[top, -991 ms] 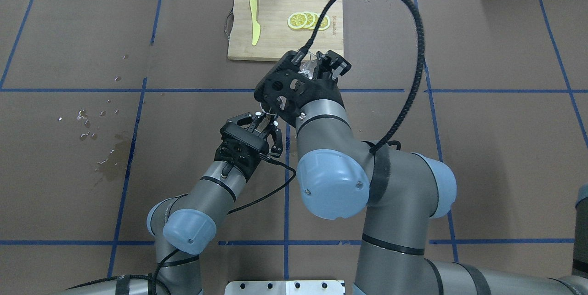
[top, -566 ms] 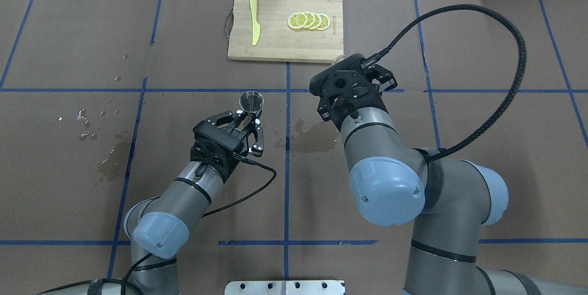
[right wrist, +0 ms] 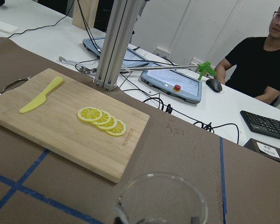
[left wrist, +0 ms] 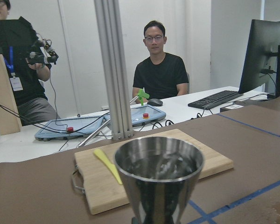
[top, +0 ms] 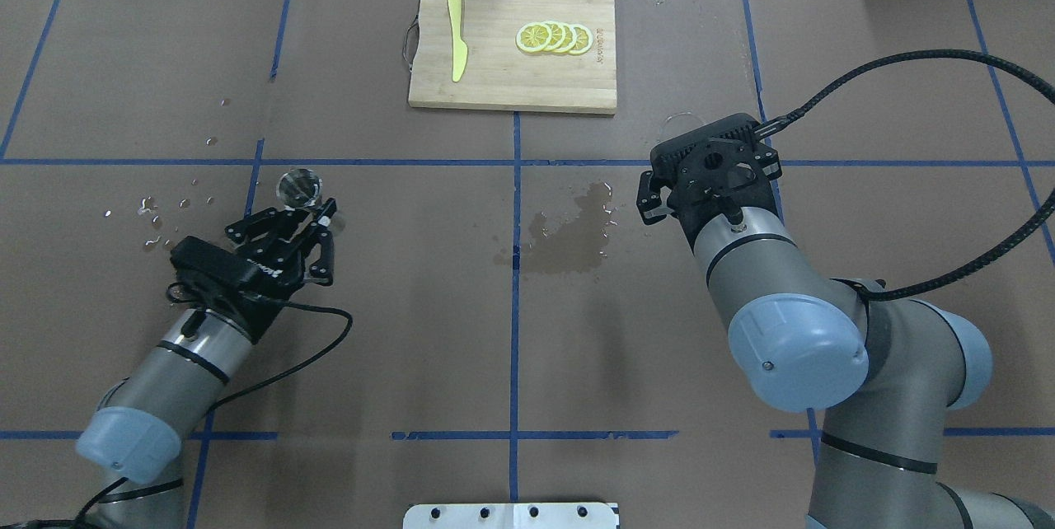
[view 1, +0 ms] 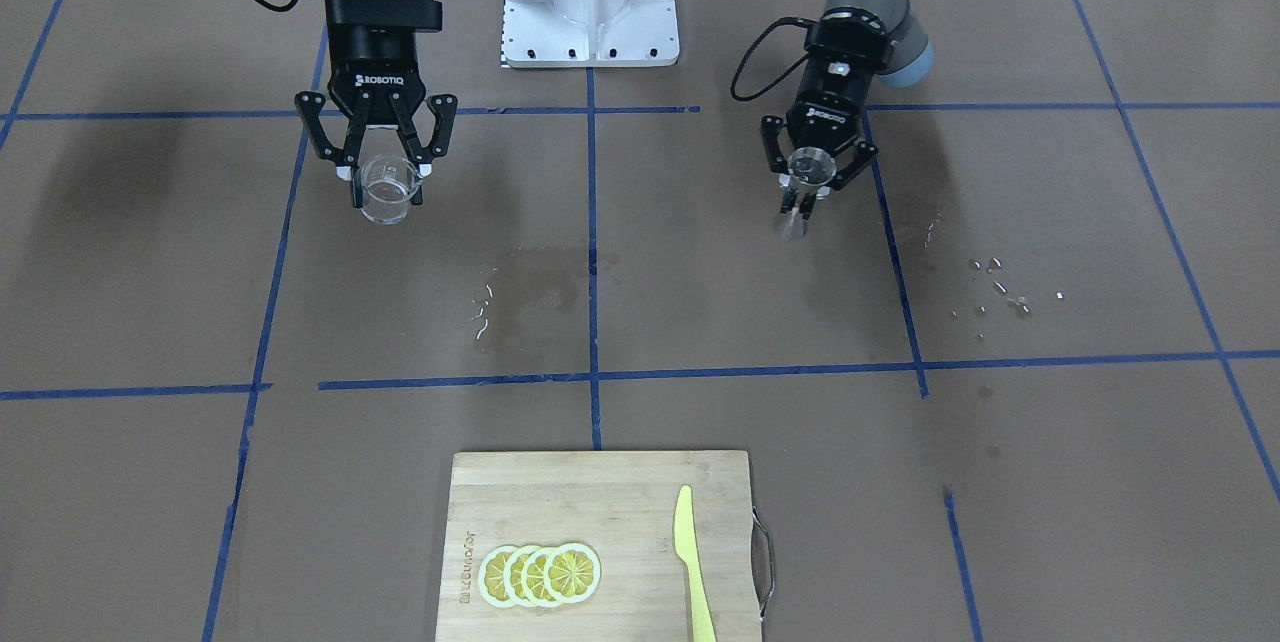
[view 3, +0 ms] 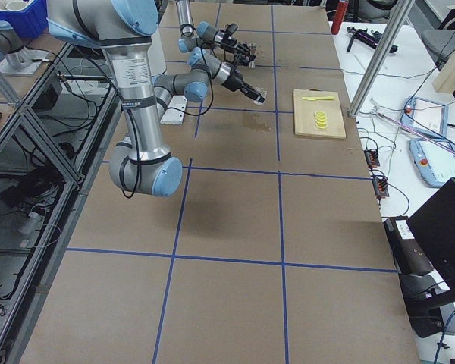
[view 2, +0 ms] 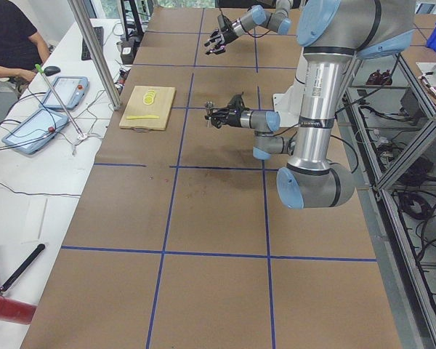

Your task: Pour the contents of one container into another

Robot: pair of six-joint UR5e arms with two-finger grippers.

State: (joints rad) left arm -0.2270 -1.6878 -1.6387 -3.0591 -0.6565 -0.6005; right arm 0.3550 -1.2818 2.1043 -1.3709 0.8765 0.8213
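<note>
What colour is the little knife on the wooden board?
Yellow. The knife lies on the board; the overhead view shows it best.

Looks like a robotics lab. Shows in the brown-papered table point(top: 412, 331) gridded with blue tape point(top: 514, 364), an aluminium post point(left wrist: 114, 70), teach pendants point(right wrist: 163, 79) with red stop buttons on a white bench point(right wrist: 37, 39), a keyboard point(left wrist: 214, 99), a monitor point(left wrist: 266, 51), and a person point(left wrist: 161, 77) seated alongside.

Glossy steel cup point(left wrist: 158, 173), clear glass beaker point(view 1: 385, 192)

Left pincer point(top: 307, 214) clamped, right pincer point(view 1: 386, 184) clamped, arms wide apart
</note>
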